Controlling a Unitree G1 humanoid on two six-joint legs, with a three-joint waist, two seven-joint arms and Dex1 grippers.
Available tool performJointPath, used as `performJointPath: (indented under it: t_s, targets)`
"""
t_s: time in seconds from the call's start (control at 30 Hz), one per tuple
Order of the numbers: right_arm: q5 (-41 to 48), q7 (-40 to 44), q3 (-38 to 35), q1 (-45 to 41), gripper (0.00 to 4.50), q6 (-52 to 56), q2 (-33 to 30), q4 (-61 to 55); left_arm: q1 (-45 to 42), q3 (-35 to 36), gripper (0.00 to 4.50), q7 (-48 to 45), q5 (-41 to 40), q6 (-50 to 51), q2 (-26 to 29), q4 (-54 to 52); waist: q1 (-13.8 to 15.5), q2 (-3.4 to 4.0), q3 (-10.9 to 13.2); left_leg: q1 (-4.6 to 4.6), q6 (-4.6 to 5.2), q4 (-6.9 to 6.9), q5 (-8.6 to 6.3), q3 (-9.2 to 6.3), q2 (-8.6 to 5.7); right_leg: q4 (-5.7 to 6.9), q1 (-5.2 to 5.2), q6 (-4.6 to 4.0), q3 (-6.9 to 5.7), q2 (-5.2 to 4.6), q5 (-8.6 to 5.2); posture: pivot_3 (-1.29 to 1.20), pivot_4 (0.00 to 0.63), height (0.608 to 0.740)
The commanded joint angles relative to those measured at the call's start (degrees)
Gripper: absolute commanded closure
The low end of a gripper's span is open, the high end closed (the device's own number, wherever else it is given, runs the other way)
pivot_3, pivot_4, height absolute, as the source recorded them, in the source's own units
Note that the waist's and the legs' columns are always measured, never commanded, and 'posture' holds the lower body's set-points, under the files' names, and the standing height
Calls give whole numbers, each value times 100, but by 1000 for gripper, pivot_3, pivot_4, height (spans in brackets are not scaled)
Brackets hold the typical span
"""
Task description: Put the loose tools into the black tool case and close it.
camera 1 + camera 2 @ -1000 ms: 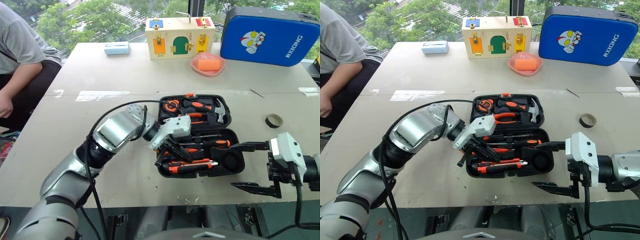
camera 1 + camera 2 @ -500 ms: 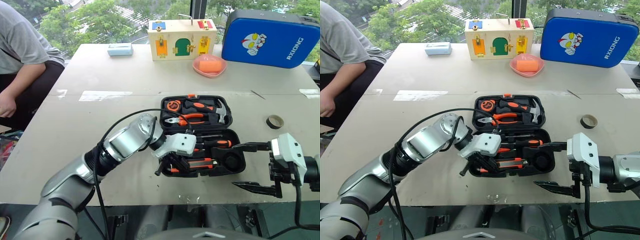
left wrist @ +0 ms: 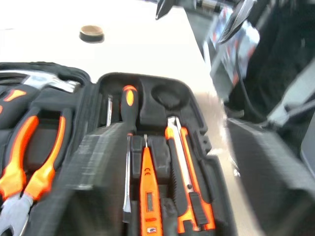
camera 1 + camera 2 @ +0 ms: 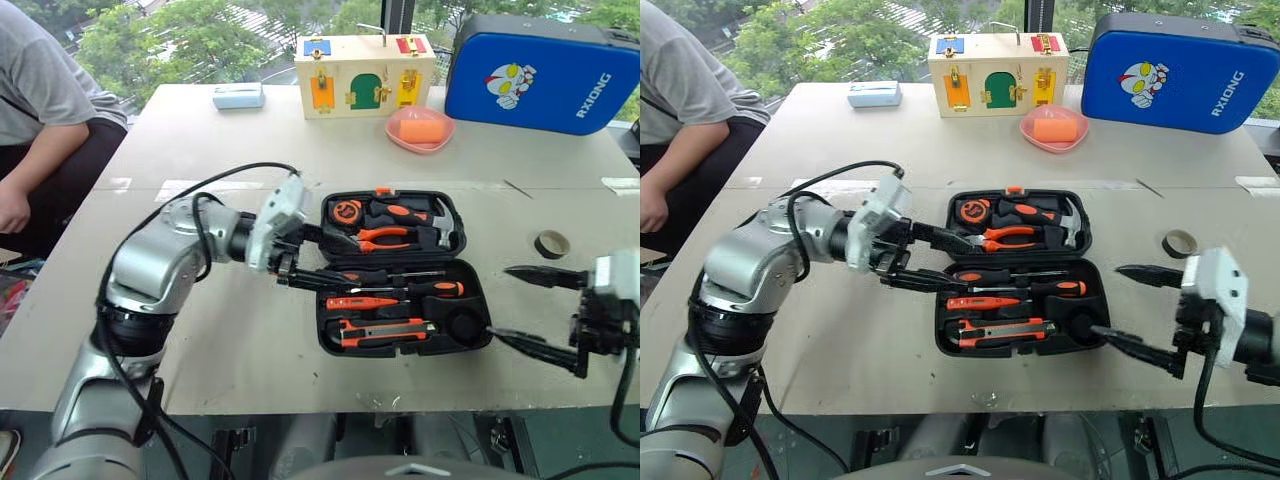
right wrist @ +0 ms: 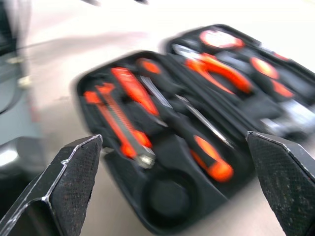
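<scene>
The table [image 4: 200,140] is shown bearing the black tool case [image 4: 400,272], which lies open near its front edge. The utility knife [image 4: 385,329], tester screwdriver [image 4: 362,301] and two screwdrivers [image 4: 405,290] are seated in the near half. The tape roll [image 4: 548,243] is left loose on the table, right of the case, and its round recess looks unfilled. The left gripper [image 4: 925,262], spread and empty, hovers at the case's left edge; the right gripper [image 4: 1128,313] is spread and empty. Stowing the roll and closing the lid are judged outstanding.
</scene>
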Motion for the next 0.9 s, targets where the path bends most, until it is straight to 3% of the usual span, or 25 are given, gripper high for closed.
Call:
performJointPath:
  t_s: [0.03, 0.2, 0.4, 0.67, 0.9]
  targets:
    - [-162, -20, -857, 623, 0, -106, 344, 207, -63, 444, 46, 191, -502, 157, -10, -245, 20, 1, 0, 1, 0, 0, 0, -1, 0, -1, 2, 0, -1, 0, 0, 0, 150, 735]
    - [-436, 27, -1644, 1535, 0, -411, 915, 600, -269, 352, 46, 298, -381, -137, -140, 8, -6, 4, -1, 6, 2, -1, -1, 1, -2, 2, 4, 0, 3, 2, 0, 0, 150, 735]
    - [-523, -18, -1801, 1682, 0, -605, 1031, 860, -309, 213, 46, 220, -302, -355, -99, 0, -68, 8, -1, 34, 20, -31, -12, 31, -1, 4, 3, -1, 22, 1, 0, 0, 150, 735]
    - [-816, 64, -1248, 873, 0, -747, 427, 1524, -67, 99, 46, 256, -201, -561, 69, -413, -60, 11, 1, 61, 1, -76, -1, 48, 3, -7, 6, -1, 41, 1, -1, 0, 150, 735]
    - [-1960, -541, 649, -1197, 0, -802, -384, 2668, 204, 164, 46, 561, -335, -370, 189, -773, -135, 11, 4, 76, 1, -76, -1, 67, 5, -9, 17, -1, 57, 3, 0, 0, 150, 735]
